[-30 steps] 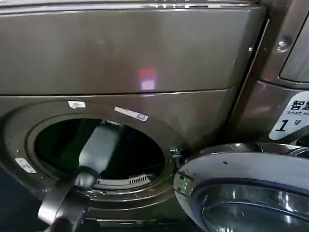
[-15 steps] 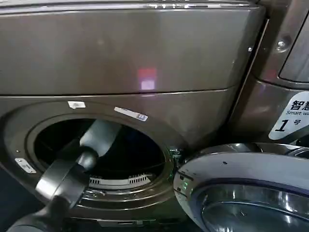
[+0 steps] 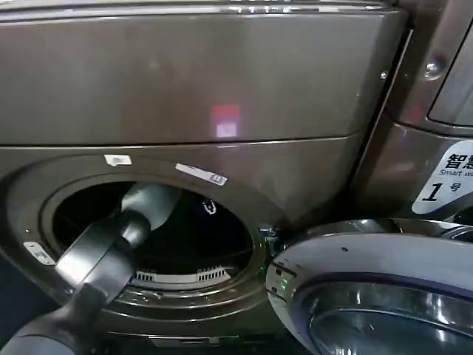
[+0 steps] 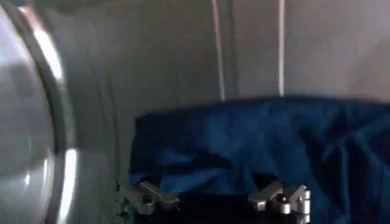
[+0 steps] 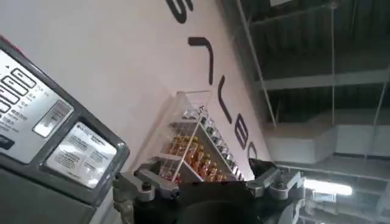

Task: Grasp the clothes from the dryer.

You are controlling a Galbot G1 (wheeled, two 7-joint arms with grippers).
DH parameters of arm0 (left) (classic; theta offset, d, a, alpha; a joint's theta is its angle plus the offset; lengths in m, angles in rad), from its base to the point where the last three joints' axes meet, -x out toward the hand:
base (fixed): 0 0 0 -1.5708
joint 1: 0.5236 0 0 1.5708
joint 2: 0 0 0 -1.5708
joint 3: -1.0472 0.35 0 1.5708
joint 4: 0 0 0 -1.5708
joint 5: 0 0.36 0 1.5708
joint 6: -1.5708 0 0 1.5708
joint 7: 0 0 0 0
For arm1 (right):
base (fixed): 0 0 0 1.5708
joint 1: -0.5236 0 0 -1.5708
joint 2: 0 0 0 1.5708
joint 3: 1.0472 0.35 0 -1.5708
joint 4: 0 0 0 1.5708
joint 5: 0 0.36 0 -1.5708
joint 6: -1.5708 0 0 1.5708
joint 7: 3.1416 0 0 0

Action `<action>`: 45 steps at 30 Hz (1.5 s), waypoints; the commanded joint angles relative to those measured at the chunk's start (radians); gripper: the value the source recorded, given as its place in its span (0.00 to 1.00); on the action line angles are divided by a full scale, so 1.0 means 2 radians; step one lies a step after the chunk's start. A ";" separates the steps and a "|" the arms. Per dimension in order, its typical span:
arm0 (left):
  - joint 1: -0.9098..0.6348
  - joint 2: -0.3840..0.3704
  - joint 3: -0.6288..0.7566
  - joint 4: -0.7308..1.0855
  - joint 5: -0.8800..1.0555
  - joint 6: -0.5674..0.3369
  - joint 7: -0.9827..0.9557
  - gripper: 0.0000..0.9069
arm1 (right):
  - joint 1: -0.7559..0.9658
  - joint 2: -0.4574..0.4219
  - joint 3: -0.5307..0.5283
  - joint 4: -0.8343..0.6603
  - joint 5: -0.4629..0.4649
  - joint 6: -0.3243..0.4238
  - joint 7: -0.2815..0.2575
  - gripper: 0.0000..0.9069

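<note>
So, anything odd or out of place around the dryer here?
Nothing stands out. The dryer door hangs open, the left arm reaches into the drum, and the open left gripper faces a blue garment lying inside.

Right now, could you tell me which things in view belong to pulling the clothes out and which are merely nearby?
Part of the job:
- dryer, its door swung open
- blue clothes inside the drum
- left gripper, open, right in front of the clothes

Just nearby:
- neighbouring machine with the "1" sticker
- right gripper, open, raised beside a control panel
- drinks rack
</note>
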 commanded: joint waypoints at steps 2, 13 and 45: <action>-0.005 -0.001 0.026 0.013 0.021 -0.012 0.022 1.00 | -0.001 0.001 0.000 0.001 0.000 0.000 0.000 1.00; 0.009 -0.002 0.024 0.022 0.015 -0.016 0.023 1.00 | 0.000 -0.001 0.000 0.001 0.000 0.000 -0.002 1.00; 0.014 -0.002 0.006 0.031 -0.013 -0.017 -0.017 0.00 | 0.001 0.002 0.004 0.000 0.002 0.001 -0.002 1.00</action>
